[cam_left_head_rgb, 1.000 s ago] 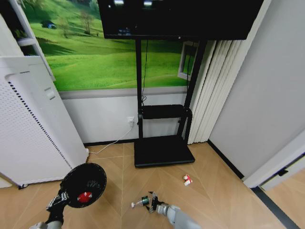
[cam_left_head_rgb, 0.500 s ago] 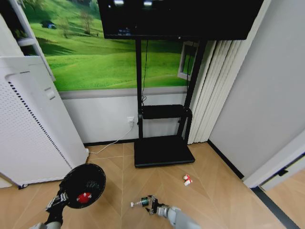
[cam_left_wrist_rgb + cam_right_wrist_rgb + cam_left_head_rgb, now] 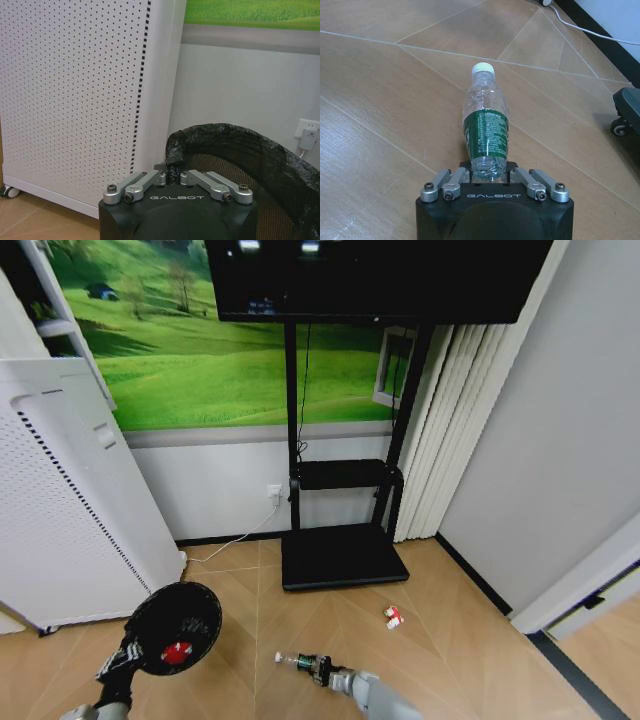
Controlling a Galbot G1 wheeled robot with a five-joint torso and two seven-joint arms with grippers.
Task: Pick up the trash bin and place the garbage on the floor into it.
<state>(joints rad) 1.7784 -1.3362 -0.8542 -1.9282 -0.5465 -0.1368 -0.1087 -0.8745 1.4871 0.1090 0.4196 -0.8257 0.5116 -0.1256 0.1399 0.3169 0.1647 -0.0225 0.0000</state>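
Looks like roughly a third done, maybe heading for two. The black trash bin [image 3: 176,628] is up off the wood floor at near left, beside the white perforated appliance [image 3: 70,510], with the left gripper [image 3: 171,176] pinched tight on its bag-lined rim. A red can-like piece [image 3: 177,651] already sits inside. Near centre, the right gripper [image 3: 491,176] has its fingers clamped on the base of the clear green-label bottle [image 3: 485,127], which lies low over the floor, cap pointing away. The red-and-white packet [image 3: 394,616] is still on the floor further right, untouched. The head view has the whole layout; the wrist views are what actually show both grips.
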